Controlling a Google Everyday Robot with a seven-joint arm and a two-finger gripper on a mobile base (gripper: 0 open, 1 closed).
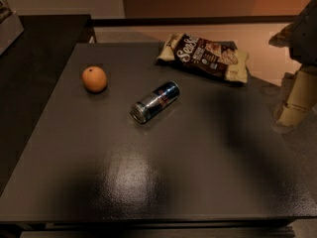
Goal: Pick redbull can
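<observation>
The redbull can (155,101) lies on its side near the middle of the dark table (163,182), its silver end toward me and its blue body pointing back and right. My gripper (293,103) shows at the right edge of the camera view, a tan piece below the arm's bulk (304,29). It is off the table's right side, well right of the can and apart from it. It holds nothing that I can see.
An orange (94,79) sits left of the can. A dark brown snack bag (205,57) lies at the table's back edge, right of centre. A second dark surface (34,58) adjoins on the left. The floor (297,148) lies to the right.
</observation>
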